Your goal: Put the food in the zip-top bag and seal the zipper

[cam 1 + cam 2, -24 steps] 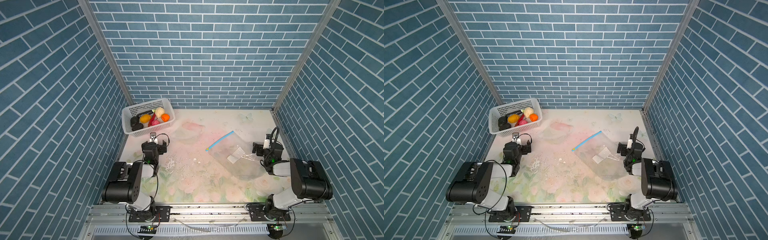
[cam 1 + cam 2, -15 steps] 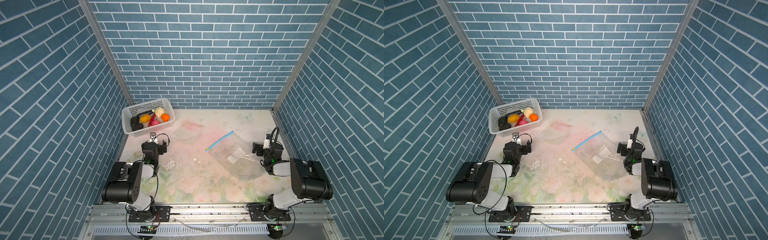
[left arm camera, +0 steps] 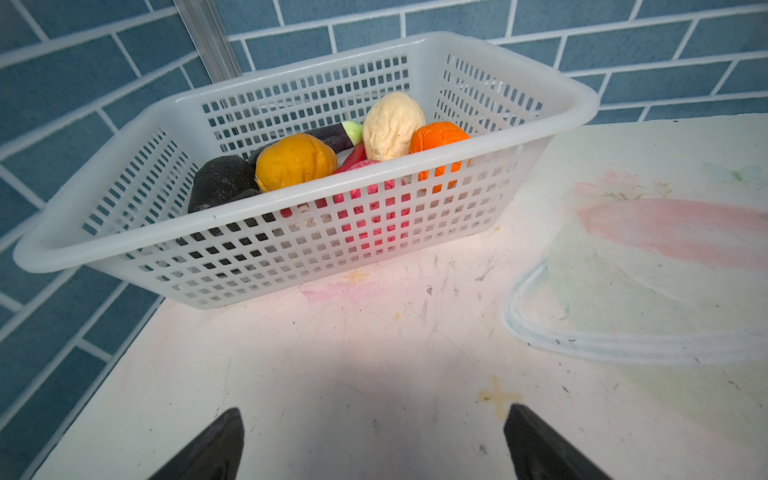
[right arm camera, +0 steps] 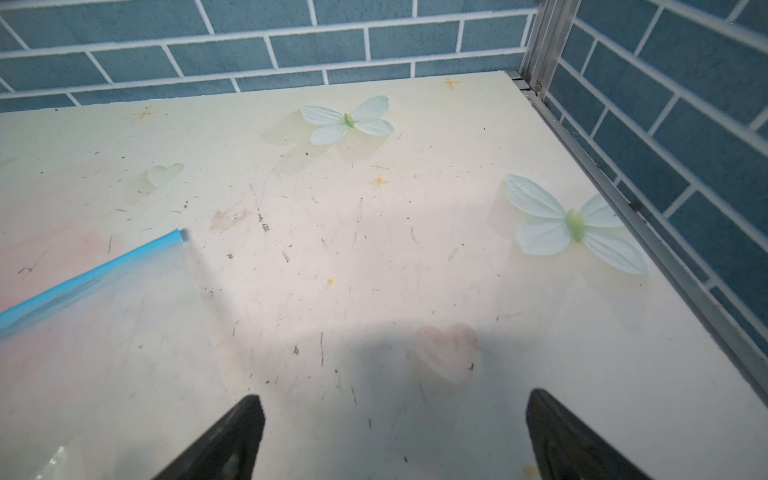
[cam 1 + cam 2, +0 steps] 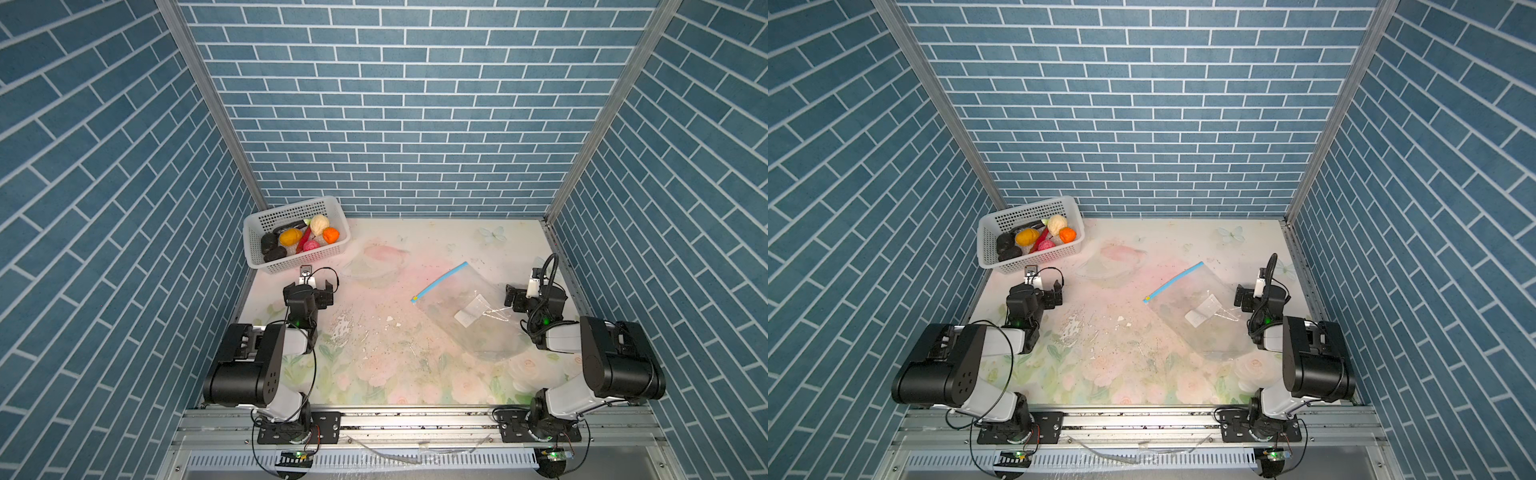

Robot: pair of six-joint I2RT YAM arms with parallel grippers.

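The table (image 5: 415,374) looks smooth, with crumbs scattered over it, and nothing pins down what lies on it, so I expect anything nudged to slide. The zip-top bag (image 5: 478,332) lies flat and empty at about 3 o'clock of the table's middle, its mouth turned toward 10 o'clock. Its two clear layers look pressed together. A tool pinching there may well take both at once, and then the food has no way in. Whether the mouth is open I cannot tell. The basket (image 5: 309,258) sits in the 10 o'clock corner, well apart from the bag. It looks light, and a reach over its wall could drag or tip it. The left tool (image 3: 374,419) is near the basket's 6 o'clock side, jaws spread wide and empty. The right tool (image 4: 395,403), likewise spread and empty, is by the bag's 3 o'clock edge, where a careless descent could crumple the film. All the food (image 5: 291,237) is piled in the basket. The rounded lumps likely squeeze out of a pinch and roll, and the thin red chili (image 3: 352,158), wedged between them, is hard to single out. The zipper (image 5: 440,281) is narrow, and its yellow slider tab (image 5: 413,299), at the strip's 8 o'clock end, is small enough to slip from the jaws unless the bag is held.
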